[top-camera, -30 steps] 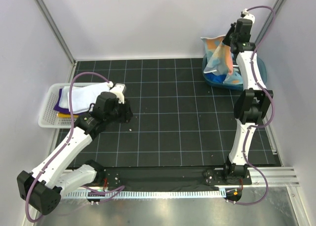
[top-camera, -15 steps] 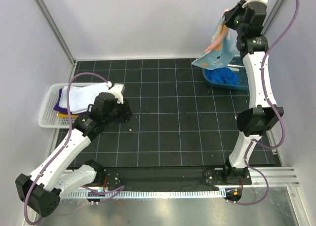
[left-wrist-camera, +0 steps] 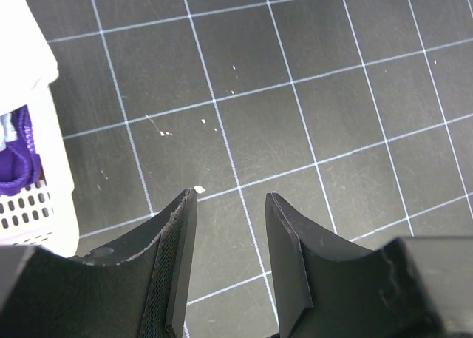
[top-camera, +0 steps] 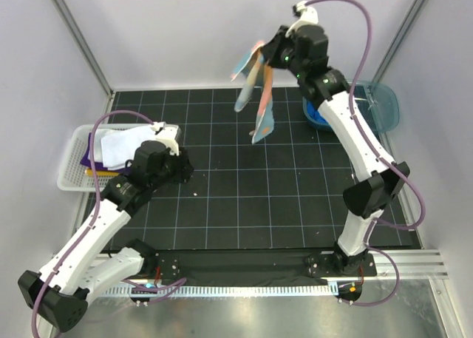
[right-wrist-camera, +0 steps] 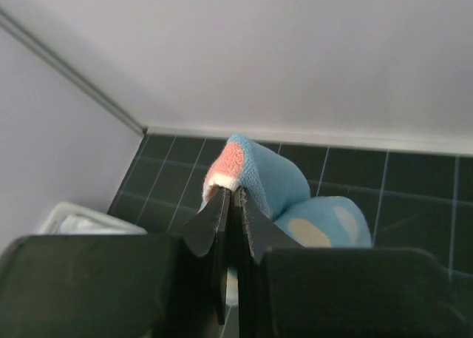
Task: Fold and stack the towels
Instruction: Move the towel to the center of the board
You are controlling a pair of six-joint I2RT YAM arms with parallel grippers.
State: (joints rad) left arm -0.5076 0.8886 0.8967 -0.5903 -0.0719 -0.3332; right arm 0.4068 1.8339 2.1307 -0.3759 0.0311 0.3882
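Note:
High over the back of the mat, my right gripper (top-camera: 272, 55) (right-wrist-camera: 232, 191) is shut on a light blue towel with orange and yellow spots (top-camera: 260, 101) (right-wrist-camera: 295, 197), which hangs down twisted in the air. A bright blue towel (top-camera: 319, 117) lies in the teal tub (top-camera: 384, 101) at the back right. A white towel (top-camera: 118, 144) lies on a purple towel (top-camera: 89, 159) (left-wrist-camera: 18, 157) and a yellow one (top-camera: 94, 172) in the white mesh basket (top-camera: 70, 177) (left-wrist-camera: 37, 197) at the left. My left gripper (top-camera: 185, 169) (left-wrist-camera: 231, 197) hovers open just right of the basket, with only mat between its fingers.
The black gridded mat (top-camera: 244, 197) covers the table, with grey walls at the back and sides. A metal rail (top-camera: 414, 260) runs along the near edge by the arm bases. White crumbs (left-wrist-camera: 199, 120) dot the mat.
My right arm has lifted the spotted towel out of the teal tub and swung it left over the mat. The left arm has barely shifted.

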